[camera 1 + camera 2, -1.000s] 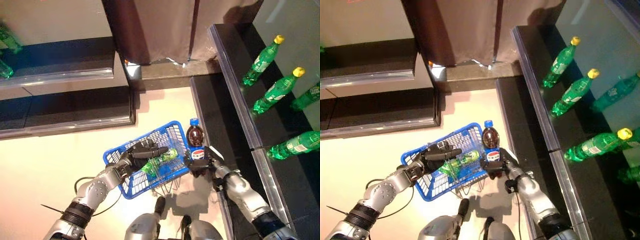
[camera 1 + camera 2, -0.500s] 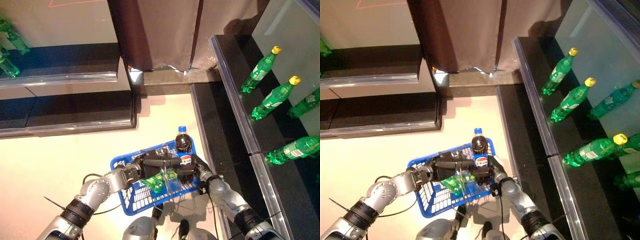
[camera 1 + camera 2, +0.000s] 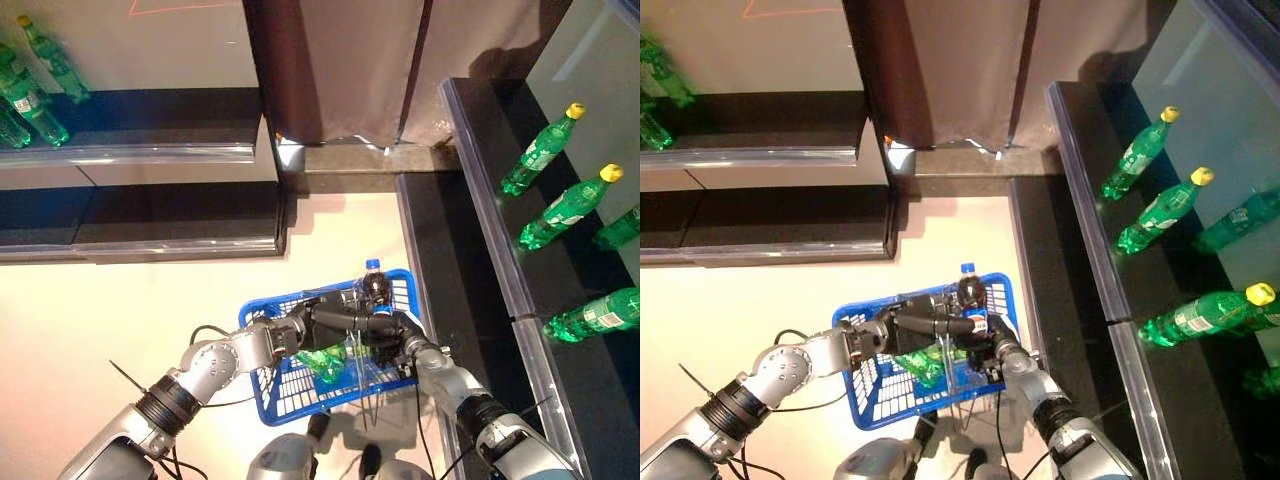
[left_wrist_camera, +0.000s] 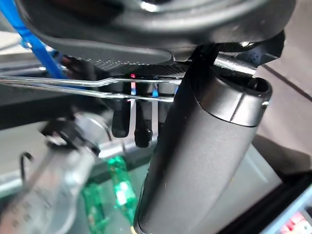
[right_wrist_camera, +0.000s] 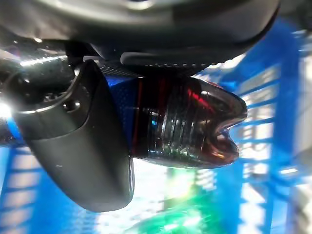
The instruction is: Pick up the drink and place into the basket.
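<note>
My right hand [image 3: 398, 337] is shut on a dark cola bottle [image 3: 376, 293] with a blue cap and holds it upright over the right end of the blue basket [image 3: 262, 397]. The right wrist view shows its thumb [image 5: 78, 141] curled round the bottle's dark base [image 5: 185, 122] above the blue mesh. My left hand [image 3: 318, 322] is shut on the basket's thin wire handles [image 4: 73, 85] and holds the basket up in front. A green bottle [image 3: 328, 360] lies inside the basket.
Green bottles [image 3: 572, 205] with yellow caps stand on the dark shelf at the right. More green bottles [image 3: 30, 90] stand on a dark shelf at the far left. A brown curtain [image 3: 350, 60] hangs at the back. The floor [image 3: 120, 310] is light beige.
My right hand has brought the cola bottle left and lower, from beside the basket's right rim to over its inside. The camera has shifted, showing more of the left shelf.
</note>
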{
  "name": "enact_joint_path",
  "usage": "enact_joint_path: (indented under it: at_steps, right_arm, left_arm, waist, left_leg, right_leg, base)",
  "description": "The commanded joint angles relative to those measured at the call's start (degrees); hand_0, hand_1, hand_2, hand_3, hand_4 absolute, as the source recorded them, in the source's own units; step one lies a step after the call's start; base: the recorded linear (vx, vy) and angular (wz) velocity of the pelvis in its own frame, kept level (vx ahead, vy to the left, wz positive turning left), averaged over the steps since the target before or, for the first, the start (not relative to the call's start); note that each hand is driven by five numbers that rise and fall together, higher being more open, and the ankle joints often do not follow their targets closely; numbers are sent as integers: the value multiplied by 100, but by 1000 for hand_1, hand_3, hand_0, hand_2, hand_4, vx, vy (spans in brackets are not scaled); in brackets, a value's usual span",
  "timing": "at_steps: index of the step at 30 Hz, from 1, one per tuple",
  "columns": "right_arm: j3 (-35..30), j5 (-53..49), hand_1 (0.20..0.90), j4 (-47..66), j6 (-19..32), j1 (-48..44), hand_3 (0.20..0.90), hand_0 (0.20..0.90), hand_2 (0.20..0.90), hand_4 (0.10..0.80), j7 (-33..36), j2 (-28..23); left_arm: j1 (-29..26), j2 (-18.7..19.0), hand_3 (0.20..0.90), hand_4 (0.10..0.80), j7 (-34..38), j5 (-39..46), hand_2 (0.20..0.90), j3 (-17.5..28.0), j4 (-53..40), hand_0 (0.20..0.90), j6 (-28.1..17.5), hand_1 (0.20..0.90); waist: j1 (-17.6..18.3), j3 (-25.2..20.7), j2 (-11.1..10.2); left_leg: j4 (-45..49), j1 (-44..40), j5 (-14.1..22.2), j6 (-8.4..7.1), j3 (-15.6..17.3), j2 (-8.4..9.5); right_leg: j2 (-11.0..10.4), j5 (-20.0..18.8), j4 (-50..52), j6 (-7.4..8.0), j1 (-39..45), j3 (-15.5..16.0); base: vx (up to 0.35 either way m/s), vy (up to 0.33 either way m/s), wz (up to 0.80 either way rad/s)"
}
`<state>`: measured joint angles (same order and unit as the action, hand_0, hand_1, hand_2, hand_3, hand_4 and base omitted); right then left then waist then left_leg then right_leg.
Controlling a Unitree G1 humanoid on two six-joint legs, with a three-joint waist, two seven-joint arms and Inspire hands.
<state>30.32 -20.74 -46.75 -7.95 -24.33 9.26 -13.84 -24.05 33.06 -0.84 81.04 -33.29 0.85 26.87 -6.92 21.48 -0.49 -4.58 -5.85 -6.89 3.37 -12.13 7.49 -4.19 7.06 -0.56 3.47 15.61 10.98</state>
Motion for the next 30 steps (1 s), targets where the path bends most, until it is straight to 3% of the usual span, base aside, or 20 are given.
enact_joint_path:
  at_steps: [1,9,21,25,27,29,30]
  right_arm:
    - [567,516,300,-528,476,-234,200,300,300,100,-28,575]
    - [689,1306,300,-977,695,-346,200,300,300,100,128,548]
    - [990,2234,300,-924,544,-433,200,300,300,100,363,335]
    - [1131,2600,300,-816,852,-400,200,300,300,100,315,207]
    - [1181,2074,300,-599,1062,-257,200,300,300,100,378,126]
    - [794,936,300,-357,1609,42,200,300,300,100,495,158]
    - [795,933,300,-359,1613,42,200,300,300,100,493,156]
  left_arm:
    - [-1074,-2097,200,100,-1176,1573,300,-22,-1402,300,-1234,300]
    - [-1176,-2153,200,100,-900,1622,300,-62,-1502,300,-1458,300]
    - [-1152,-1986,200,100,-746,1781,300,65,-1416,300,-1553,300]
    - [-1162,-1932,200,100,-660,1774,300,151,-1400,300,-1652,300]
    - [-1112,-1860,200,100,-710,1775,300,222,-1401,300,-1658,300]
    - [-1084,-1765,200,100,-883,1792,300,425,-1279,300,-1575,300]
    - [-1085,-1766,200,100,-885,1791,300,425,-1276,300,-1574,300]
  waist:
    - [-111,-2129,138]
    - [-174,-2176,147]
    - [-207,-2170,142]
    - [-207,-2196,145]
    - [-197,-2195,151]
    - [-145,-2155,181]
    - [-147,-2153,182]
  left_leg:
    - [164,-273,986,-368,778,-107]
    - [183,-271,1009,-370,755,-102]
    - [140,-288,976,-373,720,-115]
    - [103,-295,961,-376,714,-120]
    - [98,-294,954,-383,715,-124]
    - [89,-309,947,-382,752,-138]
    - [88,-312,947,-382,753,-138]
  right_leg:
    - [19,-715,-273,244,-608,258]
    - [3,-707,-275,251,-604,306]
    - [-31,-707,-235,270,-617,324]
    - [-33,-708,-258,289,-612,329]
    - [-35,-718,-267,297,-615,324]
    - [-32,-736,-272,294,-614,312]
    - [-32,-736,-272,294,-612,311]
  base:
    - [33,7,4]
    - [25,1,10]
    - [0,0,0]
    - [0,0,0]
    - [0,0,0]
    - [0,0,0]
    - [0,0,0]
